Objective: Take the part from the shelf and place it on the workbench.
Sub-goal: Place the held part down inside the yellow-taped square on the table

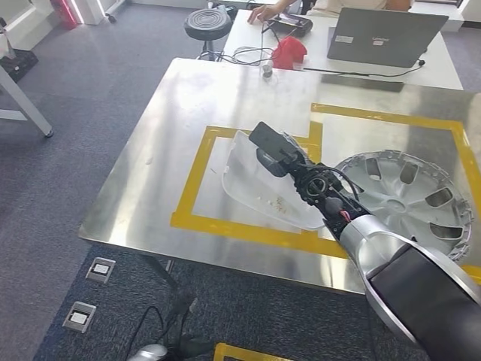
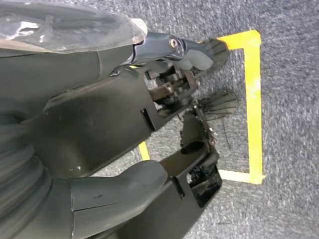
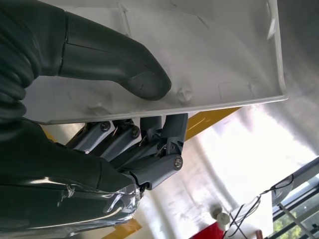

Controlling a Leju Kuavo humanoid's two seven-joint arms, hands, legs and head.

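The part [image 1: 252,184] is a white, shallow plastic panel, held over the steel workbench [image 1: 164,143] inside the left yellow-taped rectangle [image 1: 192,180]. My right hand [image 1: 286,156] grips its right edge. In the right wrist view the thumb [image 3: 124,67] presses on the upper face of the part [image 3: 214,55] and the fingers [image 3: 150,149] curl under it. I cannot tell if the panel's far edge touches the bench. My left hand [image 2: 124,129] hangs over grey carpet with its fingers spread and nothing in them.
A silver wheel cover [image 1: 411,197] lies on the bench just right of my right arm. Behind the bench, a desk carries a laptop [image 1: 385,34], a red object [image 1: 289,51] and cables, with a person's hand [image 1: 264,12] there. A stool [image 1: 208,22] stands beyond.
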